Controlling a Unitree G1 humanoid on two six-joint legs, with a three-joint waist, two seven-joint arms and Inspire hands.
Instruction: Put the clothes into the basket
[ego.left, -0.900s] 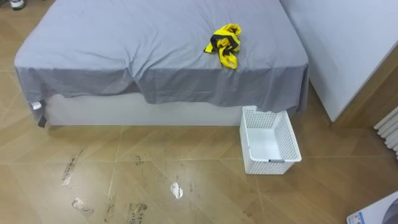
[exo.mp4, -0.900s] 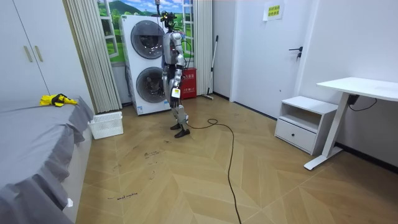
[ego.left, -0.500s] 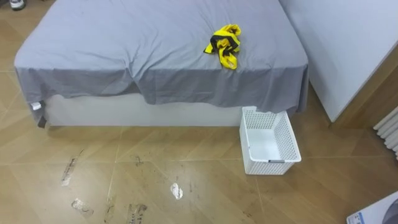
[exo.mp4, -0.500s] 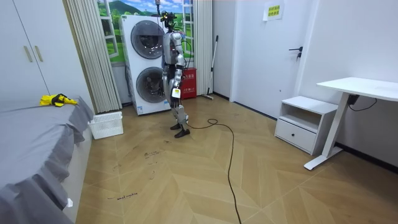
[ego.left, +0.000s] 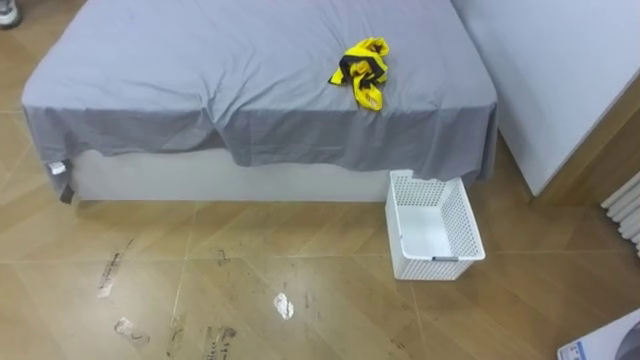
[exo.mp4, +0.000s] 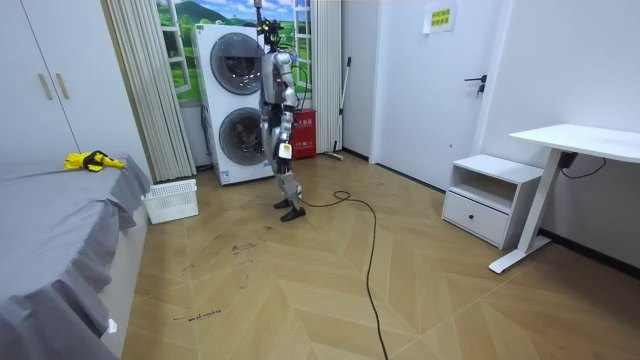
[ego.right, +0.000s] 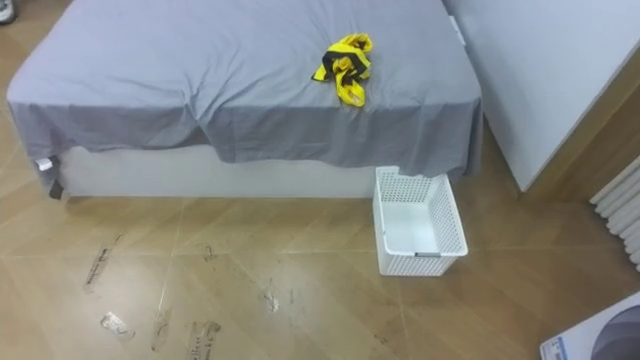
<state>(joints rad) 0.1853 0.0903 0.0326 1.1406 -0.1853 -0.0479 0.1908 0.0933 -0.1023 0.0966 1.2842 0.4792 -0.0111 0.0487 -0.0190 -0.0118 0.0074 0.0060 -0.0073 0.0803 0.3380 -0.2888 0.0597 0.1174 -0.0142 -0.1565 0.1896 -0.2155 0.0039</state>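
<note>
Wood floor (ego.left: 300, 300) lies wide and open between the left hand (exo.mp4: 285, 152) and everything ahead of it. One bed (ego.left: 200, 70) with a grey sheet stands well ahead of the hand, sheet edge hanging over the near side. Two stacked washers (exo.mp4: 235, 100) are close behind the hand in the room view. One white basket (ego.left: 470, 215) sits on the floor far ahead of the hand, just beside the bed's near edge at its right corner. One yellow-and-black garment (ego.left: 360, 72) lies on the bed past the basket, near that edge, well apart from the hand. The hand hangs at the robot's side; open or closed, cannot tell.
</note>
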